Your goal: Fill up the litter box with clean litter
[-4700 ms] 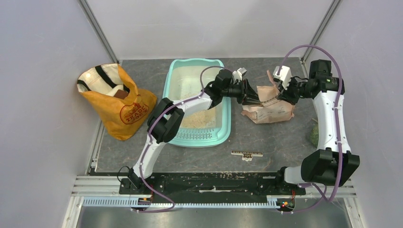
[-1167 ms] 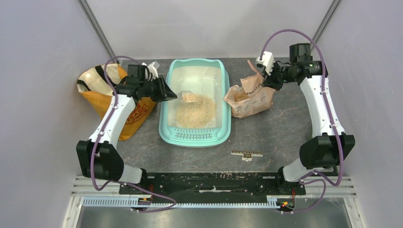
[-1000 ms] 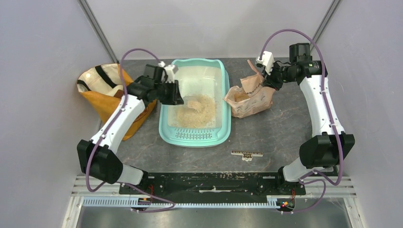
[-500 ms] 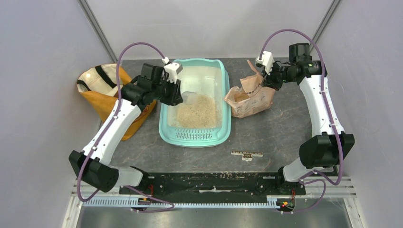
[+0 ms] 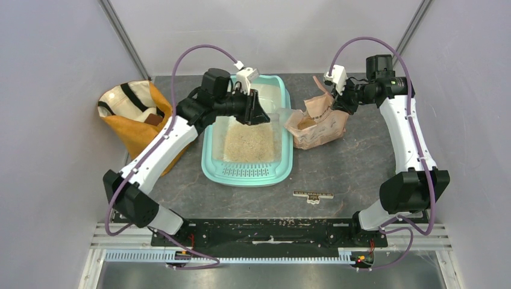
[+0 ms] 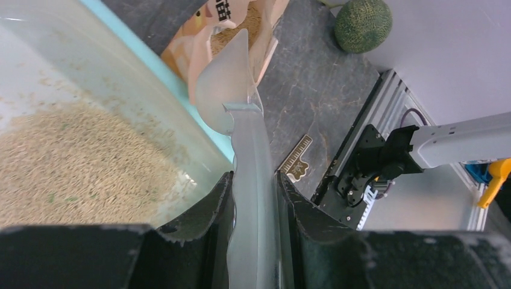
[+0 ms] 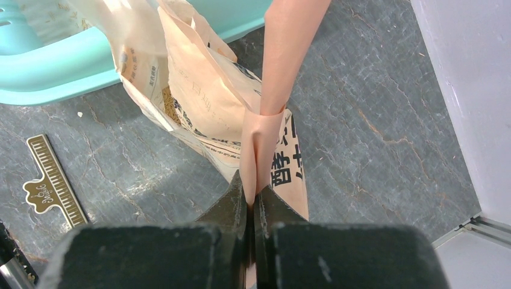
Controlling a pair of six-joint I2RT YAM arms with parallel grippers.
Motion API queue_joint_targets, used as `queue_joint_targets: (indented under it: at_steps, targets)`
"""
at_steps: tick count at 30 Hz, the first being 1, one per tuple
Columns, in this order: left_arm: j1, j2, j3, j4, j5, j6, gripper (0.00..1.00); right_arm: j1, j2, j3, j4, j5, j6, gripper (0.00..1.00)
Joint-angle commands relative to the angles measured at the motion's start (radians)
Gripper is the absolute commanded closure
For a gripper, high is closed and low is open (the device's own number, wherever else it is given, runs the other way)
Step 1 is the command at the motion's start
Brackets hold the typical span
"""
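The mint-teal litter box (image 5: pixel 209 150) holds a flat heap of beige clean litter (image 5: pixel 248 143). My left gripper (image 5: pixel 258 115) is shut on the handle of a translucent scoop (image 5: pixel 279 116). The scoop's bowl (image 6: pixel 226 84) reaches over the box's right rim (image 6: pixel 153 84) toward the mouth of the pink-tan paper bag (image 5: pixel 318 125). No litter shows in the bowl. My right gripper (image 5: pixel 341 100) is shut on the bag's upright top flap (image 7: pixel 265 132) and holds the bag open. Some litter (image 7: pixel 170 107) shows inside the bag.
An orange-yellow bag with black straps (image 5: pixel 144 123) stands left of the litter box. A small brass ruler (image 5: pixel 313 195) lies on the dark tabletop in front of the box. A green ball (image 6: pixel 363 25) sits near the right wall. Walls close in on three sides.
My left arm has swung the scoop from over the litter heap to the right, toward the paper bag. The heap in the box is larger than several seconds ago. My right arm has moved a little.
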Motion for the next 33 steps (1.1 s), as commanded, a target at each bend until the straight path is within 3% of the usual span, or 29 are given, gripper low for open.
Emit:
queue_joint_targets:
  at_steps: [1, 5, 27, 30, 33]
  targets:
    - [-0.032, 0.068, 0.072, 0.085, 0.034, -0.079, 0.98, 0.019, -0.063, 0.038, 0.062, -0.101, 0.023, 1.00]
    - [-0.043, 0.118, 0.101, 0.069, 0.012, -0.085, 0.98, 0.020, -0.068, 0.036, 0.063, -0.104, 0.027, 1.00]
    - [-0.298, 0.611, 0.619, -0.252, -0.700, -0.146, 0.98, 0.019, -0.068, 0.017, 0.123, -0.147, 0.053, 1.00]
    - [-0.299, 0.642, 0.623, -0.268, -0.717, -0.178, 0.98, 0.019, -0.065, 0.013, 0.125, -0.156, 0.054, 1.00]
    - [-0.296, 0.663, 0.607, -0.270, -0.646, -0.199, 0.98, 0.019, -0.059, 0.015, 0.123, -0.165, 0.057, 1.00]
